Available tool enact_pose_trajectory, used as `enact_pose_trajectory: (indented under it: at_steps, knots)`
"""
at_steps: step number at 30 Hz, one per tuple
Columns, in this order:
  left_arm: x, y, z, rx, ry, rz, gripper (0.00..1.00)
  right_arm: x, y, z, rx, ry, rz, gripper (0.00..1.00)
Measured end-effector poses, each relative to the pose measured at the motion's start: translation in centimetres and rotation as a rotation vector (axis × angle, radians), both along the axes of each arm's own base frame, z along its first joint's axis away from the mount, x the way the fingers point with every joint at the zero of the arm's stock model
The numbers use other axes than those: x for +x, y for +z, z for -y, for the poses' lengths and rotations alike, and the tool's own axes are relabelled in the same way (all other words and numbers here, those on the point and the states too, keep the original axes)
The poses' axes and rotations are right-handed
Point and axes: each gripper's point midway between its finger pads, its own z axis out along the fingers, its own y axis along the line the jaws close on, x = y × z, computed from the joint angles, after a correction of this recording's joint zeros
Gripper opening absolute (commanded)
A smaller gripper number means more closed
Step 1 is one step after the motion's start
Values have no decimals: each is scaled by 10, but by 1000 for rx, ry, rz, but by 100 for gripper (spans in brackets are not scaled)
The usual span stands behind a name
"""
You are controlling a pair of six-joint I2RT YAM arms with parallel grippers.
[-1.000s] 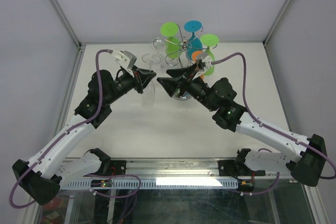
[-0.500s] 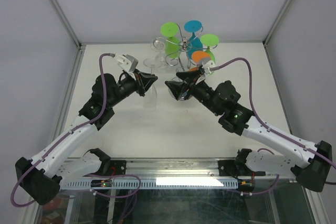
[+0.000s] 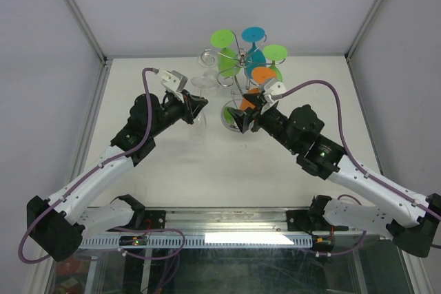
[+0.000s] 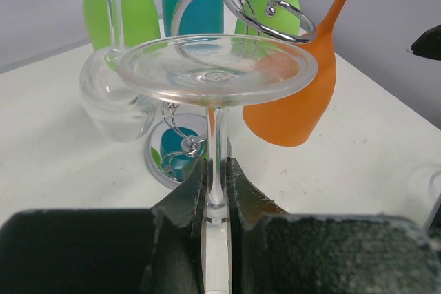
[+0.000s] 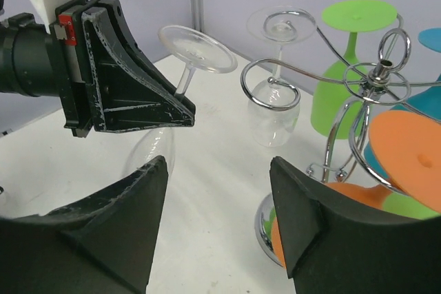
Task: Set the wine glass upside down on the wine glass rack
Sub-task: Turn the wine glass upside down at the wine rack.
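the left hand (image 4: 217,170) is clamped on the stem of an upside-down clear wine glass (image 4: 216,67) just beside the shiny chrome wire rack (image 5: 380,74), while the right hand (image 5: 219,170) stands open and empty.

In my left wrist view, my left gripper (image 4: 216,173) pinches the stem of the wine glass (image 4: 217,70). The bowl below is lost behind my own fingers (image 4: 186,197) and the bottom edge. The wine glass rack (image 4: 275,15) is cut off at the upper edge, and its post is mostly behind the glass's foot. From my right wrist, my right gripper (image 5: 219,170) covers part of the rack's base, and the blue glass (image 5: 431,38) is cut off by the right edge. From above, that gripper mostly hides the base.
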Motion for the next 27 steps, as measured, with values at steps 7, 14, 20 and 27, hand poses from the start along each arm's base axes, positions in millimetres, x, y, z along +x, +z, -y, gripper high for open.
enact_pose_trajectory:
  at_steps: [7,14,20,27]
  knots:
    - [2,0,-1,13,18,16,0,8,29,7,-39,-20,7,64]
    - [-5,-3,9,36,-8,23,0,39,46,42,66,-81,-77,64]
    - [-8,-7,17,49,-12,22,0,50,56,78,189,-141,-140,64]
    - [-8,-16,35,83,-27,8,0,36,67,101,293,-164,-137,65]
